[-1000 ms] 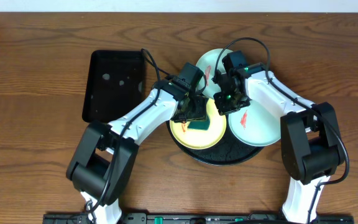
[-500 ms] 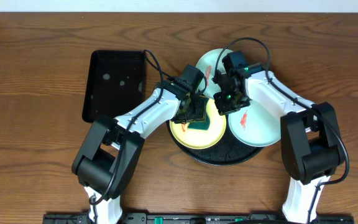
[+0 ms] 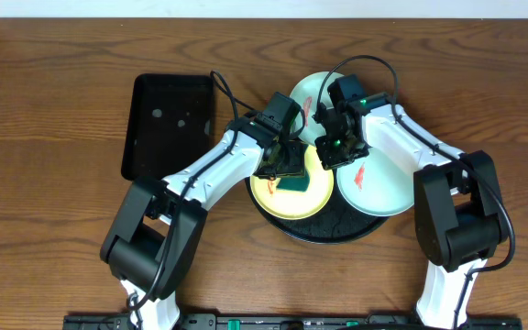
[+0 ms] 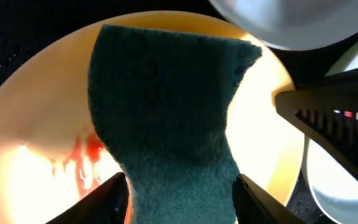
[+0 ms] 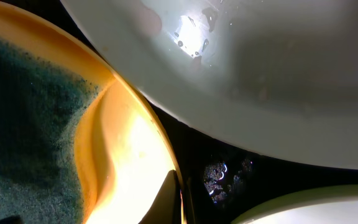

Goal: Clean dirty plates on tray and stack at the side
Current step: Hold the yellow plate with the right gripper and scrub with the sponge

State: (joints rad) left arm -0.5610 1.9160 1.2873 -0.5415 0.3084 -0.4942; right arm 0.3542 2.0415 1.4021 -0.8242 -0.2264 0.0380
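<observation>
The round black tray (image 3: 330,235) holds a pale yellow plate (image 3: 282,198) and two mint-blue plates, one at the back (image 3: 310,90) and one at the right (image 3: 381,183) with red smears. My left gripper (image 3: 282,165) is partly open over a dark green sponge (image 3: 294,182) pressed flat on the yellow plate. In the left wrist view the sponge (image 4: 166,106) covers the plate's middle (image 4: 36,124), with a red smear (image 4: 82,155) to its left. My right gripper (image 3: 331,158) pinches the yellow plate's right rim (image 5: 129,143); both fingertips show there.
A smaller rectangular black tray (image 3: 168,124) lies on the wooden table left of the round tray. Both arms cross over the round tray. Black tray floor (image 5: 213,155) shows between the plates in the right wrist view.
The left arm's elbow swung slightly out and back. The sponge stays on the yellow plate and the right gripper has not moved.
</observation>
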